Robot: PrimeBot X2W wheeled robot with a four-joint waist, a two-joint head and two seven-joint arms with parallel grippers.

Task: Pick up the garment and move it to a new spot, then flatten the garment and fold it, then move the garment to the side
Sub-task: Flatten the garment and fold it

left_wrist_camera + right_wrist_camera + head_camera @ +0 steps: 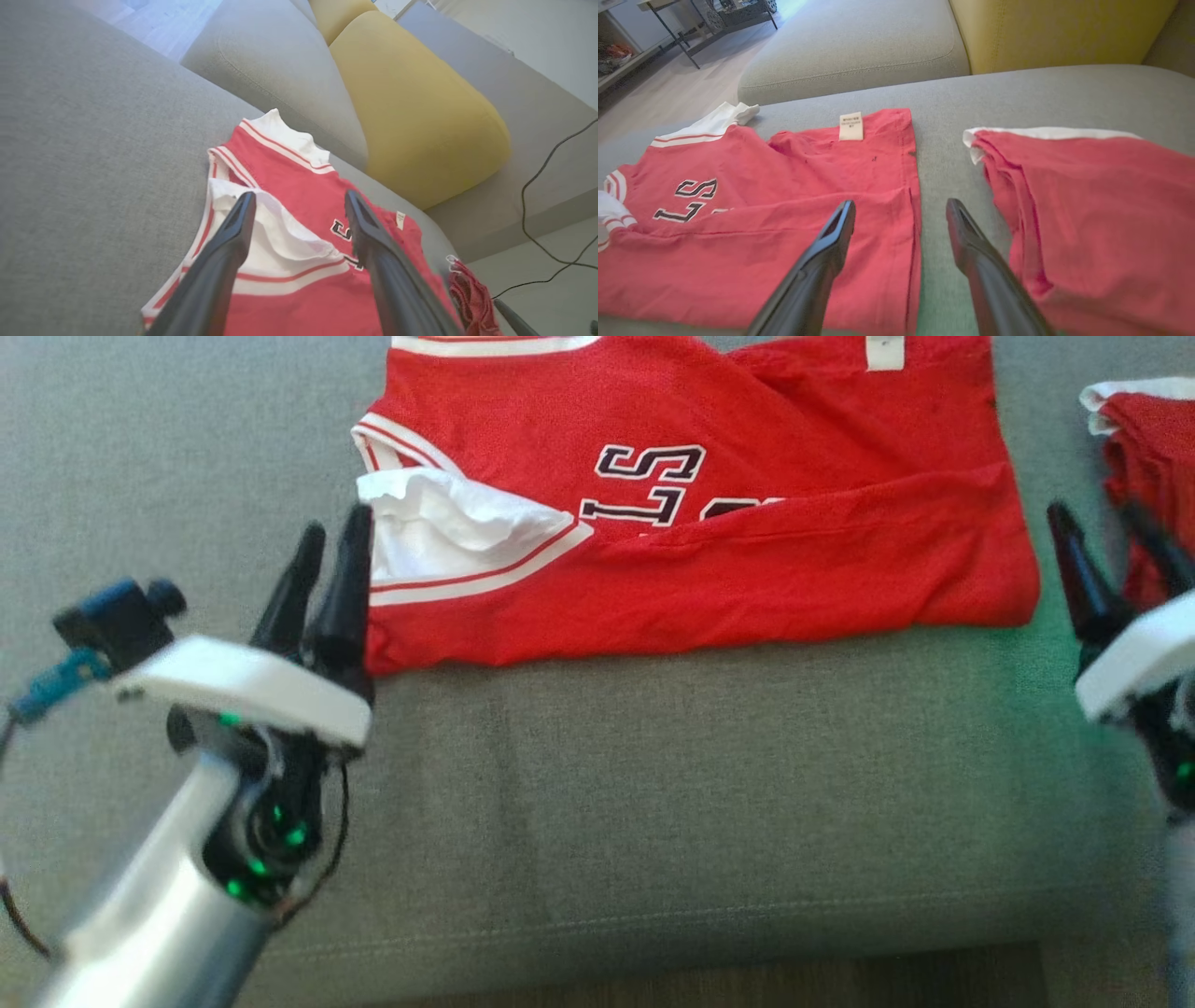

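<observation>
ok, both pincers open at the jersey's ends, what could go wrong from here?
1. The second red garment lies close beside the right pincer; a grab there might snag it too.
2. The white lining is bunched by the left pincer; pinching there may catch one layer and skew the jersey.

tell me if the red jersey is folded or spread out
Folded: the red jersey has its near edge doubled up over its front, covering part of the lettering.

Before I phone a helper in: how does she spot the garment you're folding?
On the grey sofa seat, a jersey lies left of another red garment. Only the jersey shows dark lettering and a white tag.
</observation>
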